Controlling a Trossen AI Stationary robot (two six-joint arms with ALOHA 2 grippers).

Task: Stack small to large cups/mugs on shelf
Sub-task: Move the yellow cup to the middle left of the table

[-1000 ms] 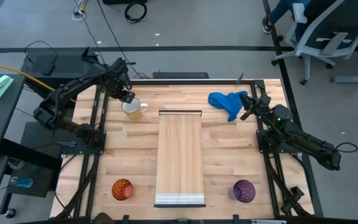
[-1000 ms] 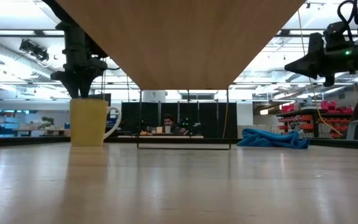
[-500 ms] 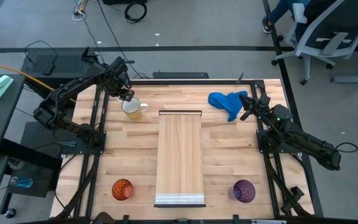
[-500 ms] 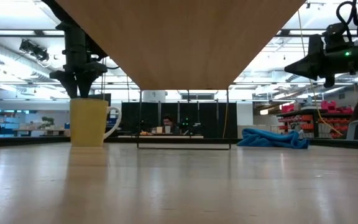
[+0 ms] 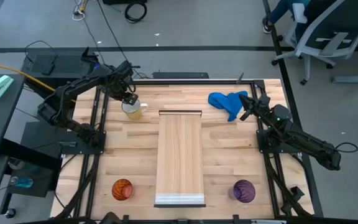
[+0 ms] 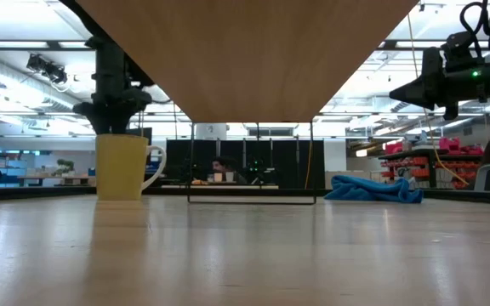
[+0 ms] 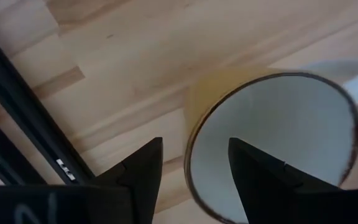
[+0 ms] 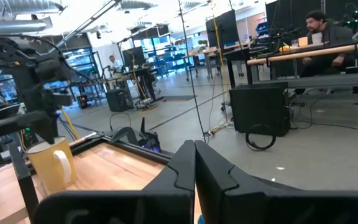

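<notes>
**Left gripper poised over the mug rim; nothing yet on the shelf**

At the far left of the table, the left gripper is held directly above the yellow mug, which stands upright on the butcher-block tabletop near its back-left corner, handle turned toward the shelf. In the left wrist view the two dark fingers are seen parted by a moderate gap, with the mug's near rim lying between them; nothing is gripped, and in the low view the gripper is seen just above the mug's lip.

At the front-left corner the orange ribbed cup is left standing, well apart from the mug. The shelf is laid along the middle of the table, raised above it, and is bare. The purple ribbed cup is seen at the front right, the blue cloth at the back right. The right gripper is parked beside the cloth, its fingers pressed together in the right wrist view.

The step in hand is judged to be the pick-up of the mug. A short descent is called for next, so that one finger is set inside the wall and one outside, followed by a firm closing before any lift toward the shelf.
</notes>
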